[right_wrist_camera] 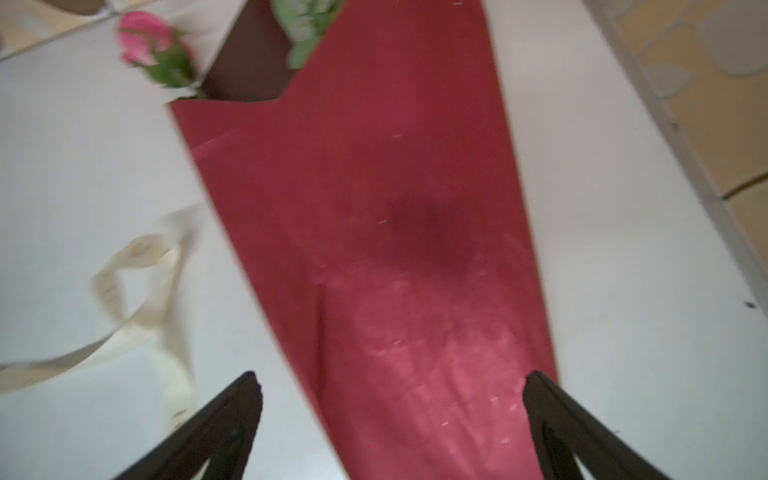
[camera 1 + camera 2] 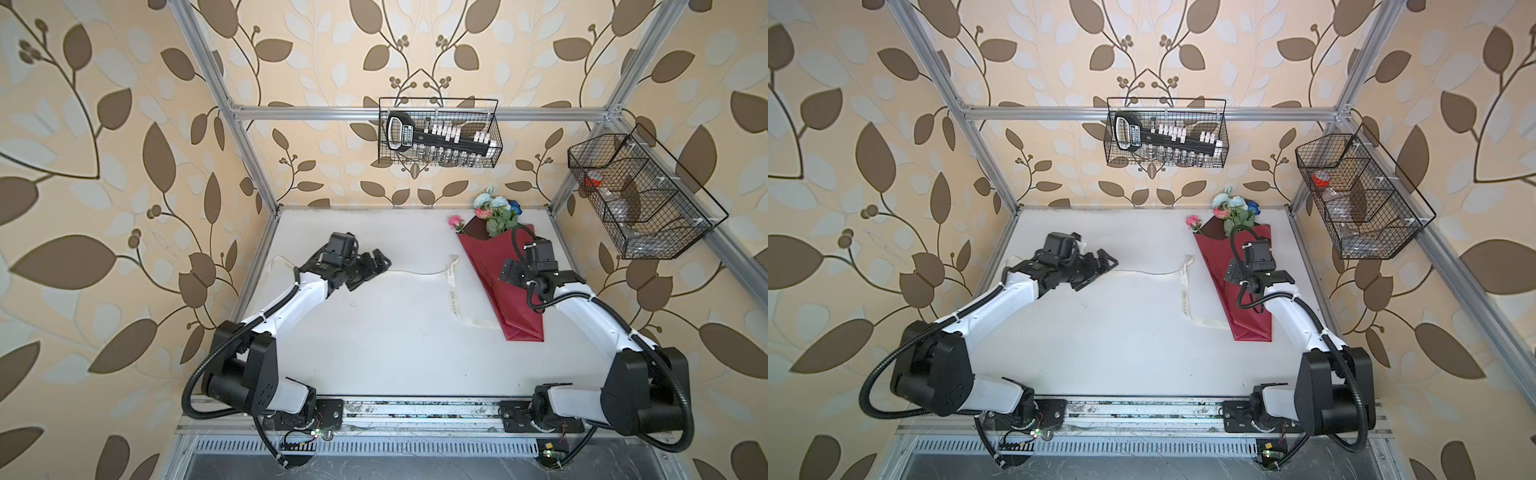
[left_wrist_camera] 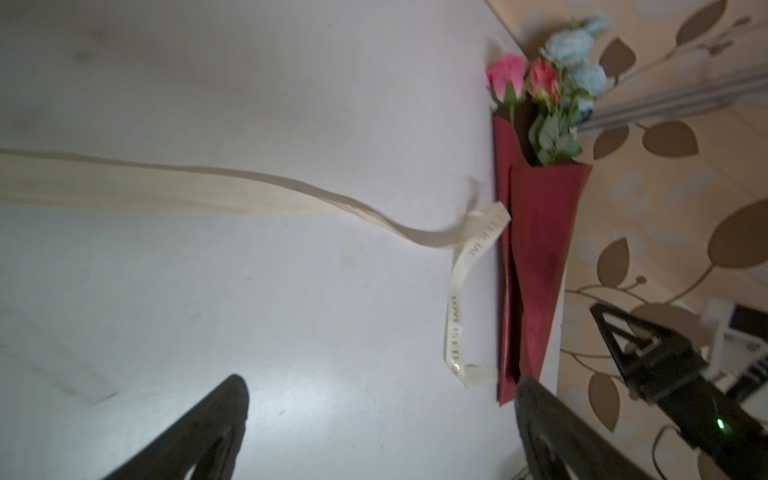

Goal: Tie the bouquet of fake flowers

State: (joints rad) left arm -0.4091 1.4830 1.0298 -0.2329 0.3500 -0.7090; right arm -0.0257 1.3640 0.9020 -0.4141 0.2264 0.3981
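Red wrap (image 2: 486, 266) taken as landmark. Found left gripper (image 2: 370, 271) well left of it, jaws apart, empty. Saw cream ribbon (image 2: 451, 286) lying loose between, one end at wrap's edge, not knotted. Found bouquet of fake flowers (image 2: 494, 210) inside wrap, blooms sticking out at far end. Saw right gripper (image 1: 390, 382) just above wrap, jaws apart, gripping nothing. Feared wrap unfolding and ribbon sliding, with nothing pinned.

Ribbon lies across table middle; red wrapper (image 2: 486, 266) and bouquet (image 2: 494, 212) crowd right.
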